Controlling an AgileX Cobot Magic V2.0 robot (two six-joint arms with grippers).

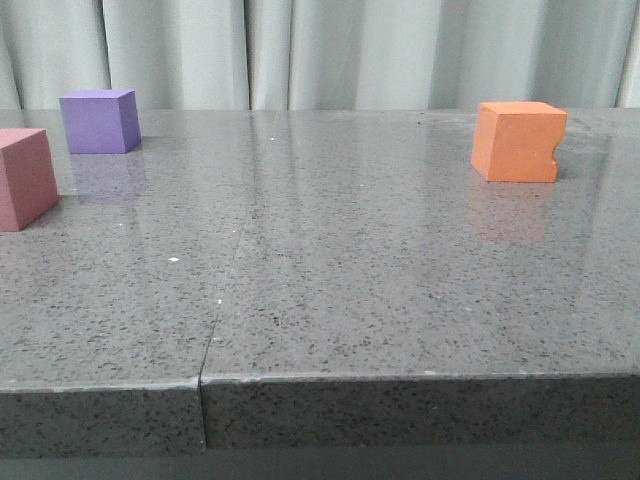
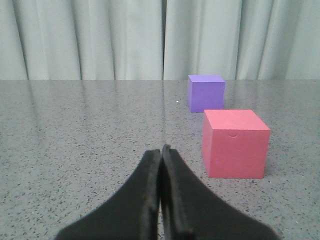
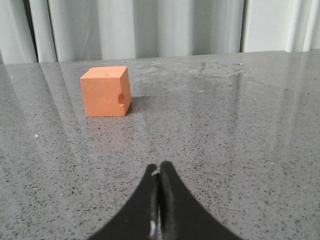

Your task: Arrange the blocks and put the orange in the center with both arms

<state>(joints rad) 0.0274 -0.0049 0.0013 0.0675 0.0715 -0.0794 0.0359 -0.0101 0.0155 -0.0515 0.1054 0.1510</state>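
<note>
The orange cube (image 1: pixel 517 141), with a notch in its right edge, stands at the far right of the grey stone table (image 1: pixel 330 300). The purple cube (image 1: pixel 98 121) stands at the far left, and the pink-red cube (image 1: pixel 24 178) is nearer, cut by the left edge. No gripper shows in the front view. In the left wrist view my left gripper (image 2: pixel 161 149) is shut and empty, with the pink-red cube (image 2: pixel 234 143) ahead to one side and the purple cube (image 2: pixel 205 92) beyond it. In the right wrist view my right gripper (image 3: pixel 160 166) is shut and empty, well short of the orange cube (image 3: pixel 106 91).
A pale pleated curtain (image 1: pixel 330 50) hangs behind the table. A seam (image 1: pixel 228 280) runs front to back through the tabletop left of centre. The table's front edge (image 1: pixel 400 378) is near the camera.
</note>
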